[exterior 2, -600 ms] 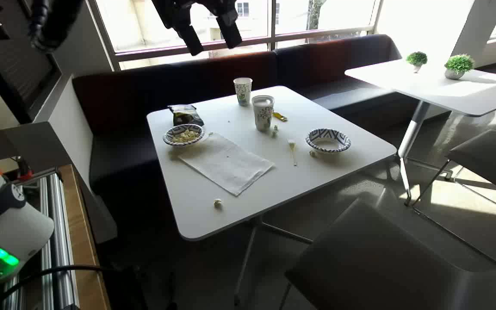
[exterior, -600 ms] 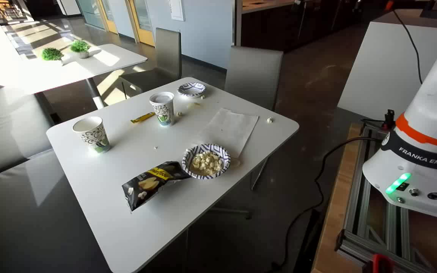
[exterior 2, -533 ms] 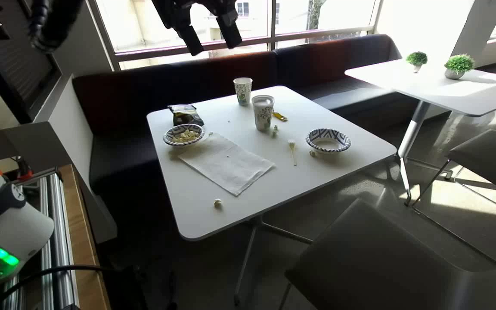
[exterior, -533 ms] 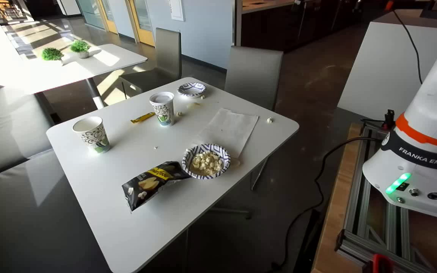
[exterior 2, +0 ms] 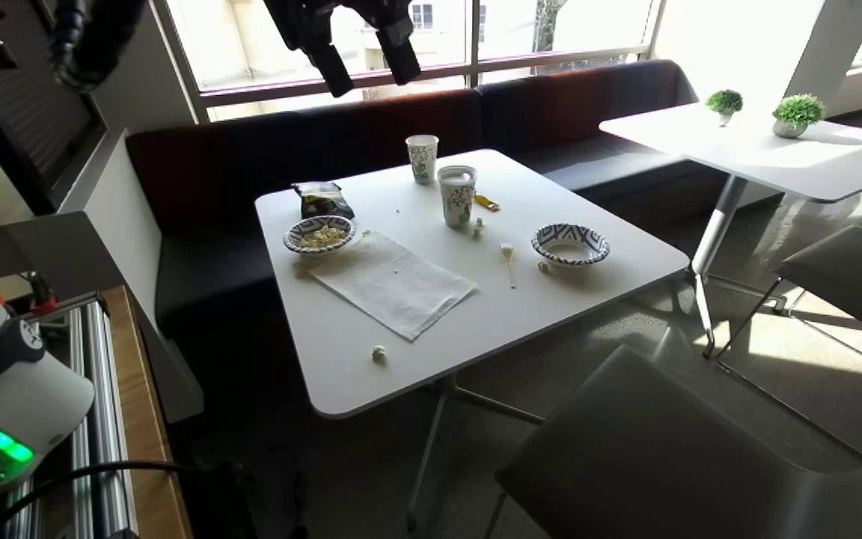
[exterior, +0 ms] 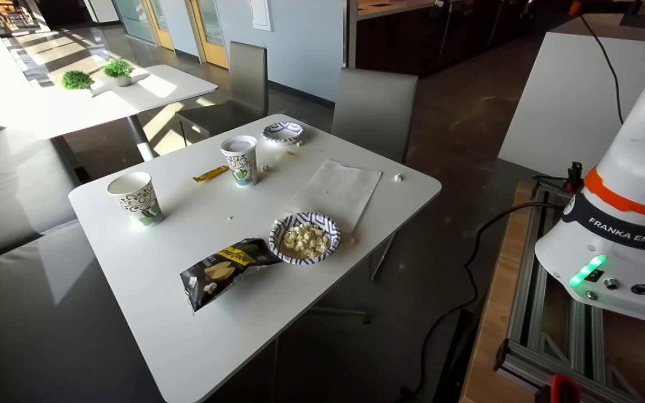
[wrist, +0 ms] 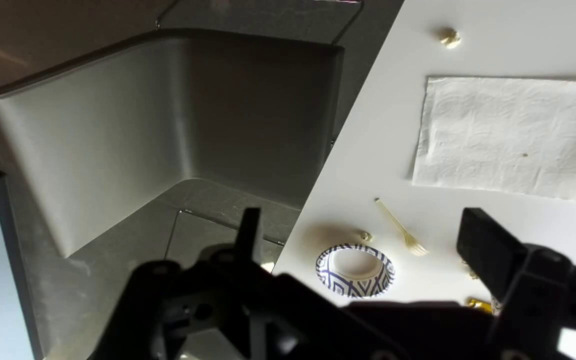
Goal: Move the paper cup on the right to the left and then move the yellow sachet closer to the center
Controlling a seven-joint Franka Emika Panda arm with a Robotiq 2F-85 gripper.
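Two similar printed white paper cups stand upright on the white table. The paper cup on the right (exterior: 241, 162) also shows on the right in an exterior view (exterior 2: 457, 198); its top looks covered or filled. The other cup (exterior: 136, 200) stands nearer the bench and also shows in an exterior view (exterior 2: 422, 159). The yellow sachet (exterior: 210, 173) lies flat beside the right cup, partly behind it in an exterior view (exterior 2: 486, 202). My gripper (exterior 2: 370, 71) is open, empty and high above the table. In the wrist view (wrist: 363, 220) its finger hides most of a cup beside the sachet (wrist: 479, 305).
A bowl of popcorn (exterior: 305, 239) touches a black-and-yellow snack bag (exterior: 227, 268). A napkin (exterior 2: 393, 284), a fork (exterior 2: 508, 263), an empty patterned bowl (exterior 2: 570, 245) and loose popcorn (exterior 2: 378, 352) lie on the table. Chairs (exterior 2: 670, 442) and a bench (exterior 2: 311, 150) border it.
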